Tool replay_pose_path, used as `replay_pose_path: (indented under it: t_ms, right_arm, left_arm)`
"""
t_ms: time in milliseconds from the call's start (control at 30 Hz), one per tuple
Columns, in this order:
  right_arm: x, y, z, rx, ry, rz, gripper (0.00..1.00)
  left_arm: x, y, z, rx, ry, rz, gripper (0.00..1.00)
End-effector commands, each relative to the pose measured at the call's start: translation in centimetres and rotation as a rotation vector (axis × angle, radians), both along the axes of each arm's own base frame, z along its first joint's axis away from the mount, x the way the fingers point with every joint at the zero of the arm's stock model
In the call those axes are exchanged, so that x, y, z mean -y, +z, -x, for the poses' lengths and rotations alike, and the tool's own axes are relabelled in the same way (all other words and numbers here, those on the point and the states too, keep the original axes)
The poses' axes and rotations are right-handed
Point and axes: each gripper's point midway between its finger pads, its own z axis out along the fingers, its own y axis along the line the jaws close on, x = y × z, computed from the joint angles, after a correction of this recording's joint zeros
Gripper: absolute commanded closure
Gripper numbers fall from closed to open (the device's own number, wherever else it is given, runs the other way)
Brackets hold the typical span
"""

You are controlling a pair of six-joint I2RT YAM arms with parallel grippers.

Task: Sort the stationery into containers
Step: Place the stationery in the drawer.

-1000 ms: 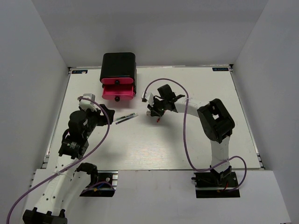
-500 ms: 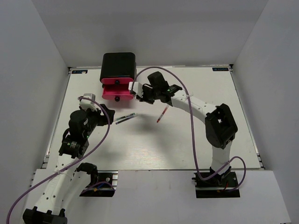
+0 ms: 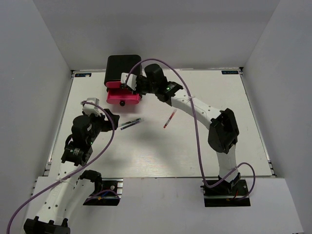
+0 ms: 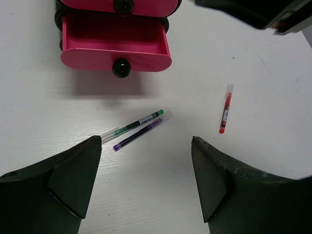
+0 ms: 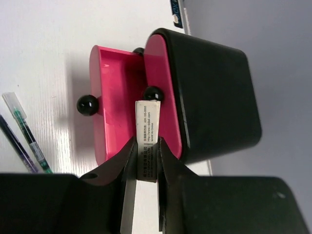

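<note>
The right tool (image 5: 146, 152) is clamped on a small white labelled block (image 5: 147, 127), probably an eraser, beside the black boxy cabinet (image 5: 214, 92) at eleven o'clock on the desk (image 3: 195, 146). The cabinet's lowest pink drawer (image 5: 113, 92) is open. The left tool (image 4: 145, 142) hangs spread above two thin pens (image 4: 141, 120), and a red-white pen (image 4: 225, 109) lies at their three o'clock.

You had a white surface (image 3: 195, 146) filling the middle of the top view, boxed in by plain grey walls: left wall (image 3: 29, 73), right wall (image 3: 287, 73), far wall (image 3: 161, 29). Small blue labels (image 3: 84, 75) sat at its upper corners. Light was soft and even.
</note>
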Motion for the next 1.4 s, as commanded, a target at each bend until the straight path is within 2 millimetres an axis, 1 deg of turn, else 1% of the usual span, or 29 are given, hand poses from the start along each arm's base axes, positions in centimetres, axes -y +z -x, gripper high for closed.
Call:
replay_pose_path:
  t_ms: [0, 67, 100, 133, 167, 233, 267, 333, 367, 433, 467, 533, 567, 633, 733, 833, 900, 933, 1000, 1033, 1100, 1133, 1167, 1200, 1233, 1267, 1300, 1333, 1367]
  right_arm:
    - [-2.3, -1.2, -0.4, 0.061, 0.027, -0.011, 1.0]
    - [-2.8, -1.7, -0.7, 0.073, 0.023, -0.013, 1.0]
    - [-3.0, -2.4, -0.8, 0.074, 0.023, -0.004, 1.0]
    - [-3.2, -2.3, -1.1, 0.086, 0.015, -0.01, 1.0]
    - [-3.3, -3.2, -1.2, 0.083, 0.014, 0.007, 1.0]
    - [-3.7, -2.6, -1.8, 0.117, 0.008, -0.015, 1.0]
    - [-3.9, -3.4, -2.0, 0.116, 0.009, -0.002, 1.0]
    - [-3.9, -3.7, -2.5, 0.131, 0.002, 0.0, 0.99]
    - [-4.1, -4.6, -2.6, 0.125, 0.003, 0.01, 0.95]
    - [-4.2, -5.3, -2.8, 0.13, 0.005, 0.024, 0.89]
    - [-4.1, -5.6, -2.9, 0.13, 0.006, 0.032, 0.8]
    - [-4.1, -6.2, -2.8, 0.124, 0.003, 0.04, 0.71]
    - [-4.0, -6.3, -3.0, 0.126, -0.003, 0.042, 0.62]
    - [-4.1, -6.0, -3.1, 0.131, -0.003, 0.034, 0.57]
    - [-4.0, -5.0, -3.1, 0.137, -0.013, 0.017, 0.51]
    - [-4.0, -3.8, -2.7, 0.138, -0.01, 0.002, 0.51]
    - [-3.4, -2.8, -2.2, 0.113, -0.009, -0.013, 0.52]
    - [-2.7, -1.2, -1.6, 0.117, -0.012, -0.029, 0.55]
    - [-1.8, -1.4, -0.8, 0.07, -0.012, -0.011, 0.6]
    - [-0.9, -0.6, 0.3, 0.06, -0.002, -0.014, 0.62]
    - [0.5, -1.4, 1.2, 0.015, -0.005, 0.023, 0.69]
    - [2.0, -1.7, 2.5, -0.009, 0.0, 0.048, 0.76]
    - [2.8, -2.1, 2.8, -0.026, -0.001, 0.063, 0.79]
    - [4.3, -1.9, 4.0, -0.041, 0.007, 0.085, 0.82]
    - [5.6, -4.2, 4.7, -0.087, 0.001, 0.135, 0.84]
    - [6.7, -5.5, 6.0, -0.118, 0.001, 0.161, 0.84]
    - [7.8, -6.1, 6.0, -0.138, -0.029, 0.176, 0.86]
    - [9.3, -7.4, 6.7, -0.172, -0.058, 0.193, 0.86]
    - [10.6, -8.6, 8.2, -0.251, -0.096, 0.182, 0.86]
  left_arm:
    - [-0.4, 1.7, 0.0, 0.046, 0.013, -0.005, 0.16]
    - [-0.4, 1.7, 0.0, 0.046, 0.013, -0.005, 0.16]
    - [-0.4, 1.7, 0.0, 0.046, 0.013, -0.005, 0.16]
    - [-0.4, 1.7, 0.0, 0.046, 0.013, -0.005, 0.16]
    - [-0.4, 1.9, 0.1, 0.055, 0.013, -0.003, 0.16]
    - [-0.4, 1.9, 0.1, 0.055, 0.013, -0.003, 0.16]
    - [-0.4, 1.9, 0.1, 0.055, 0.013, -0.003, 0.16]
    - [-0.4, 1.9, 0.1, 0.055, 0.013, -0.003, 0.16]
    - [-0.4, 1.9, 0.1, 0.055, 0.013, -0.003, 0.16]
    - [-0.4, 1.9, 0.1, 0.055, 0.013, -0.003, 0.16]
    - [-0.4, 1.9, 0.1, 0.055, 0.013, -0.003, 0.16]
    - [-0.4, 1.9, 0.1, 0.055, 0.013, -0.003, 0.16]
    - [-0.4, 1.9, 0.1, 0.055, 0.013, -0.003, 0.16]
    - [-0.4, 1.9, 0.1, 0.055, 0.013, -0.003, 0.16]
    - [-0.4, 1.9, 0.1, 0.055, 0.013, -0.003, 0.16]
    - [-0.4, 1.9, 0.1, 0.055, 0.013, -0.003, 0.16]
    - [-0.4, 1.9, 0.1, 0.055, 0.013, -0.003, 0.16]
    - [-0.4, 1.9, 0.1, 0.055, 0.013, -0.003, 0.16]
    - [-0.4, 1.7, 0.0, 0.046, 0.013, -0.005, 0.16]
    - [-0.4, 1.7, 0.0, 0.046, 0.013, -0.005, 0.16]
    - [-0.2, 1.5, 0.0, 0.037, 0.003, -0.004, 0.16]
    - [0.0, 1.7, -0.1, 0.045, -0.007, 0.0, 0.16]
    - [0.0, 1.7, -0.1, 0.045, -0.008, 0.0, 0.16]
    - [0.2, 1.4, -0.1, 0.037, -0.02, -0.008, 0.17]
    - [0.4, 1.6, -0.2, 0.045, -0.03, -0.004, 0.18]
    - [0.8, 1.6, 0.0, 0.047, -0.064, -0.005, 0.22]
    - [1.3, 1.8, -0.1, 0.052, -0.089, 0.002, 0.25]
    - [2.2, 1.5, 0.1, 0.053, -0.146, 0.002, 0.28]
    - [2.7, 1.5, 0.2, 0.052, -0.177, 0.009, 0.37]
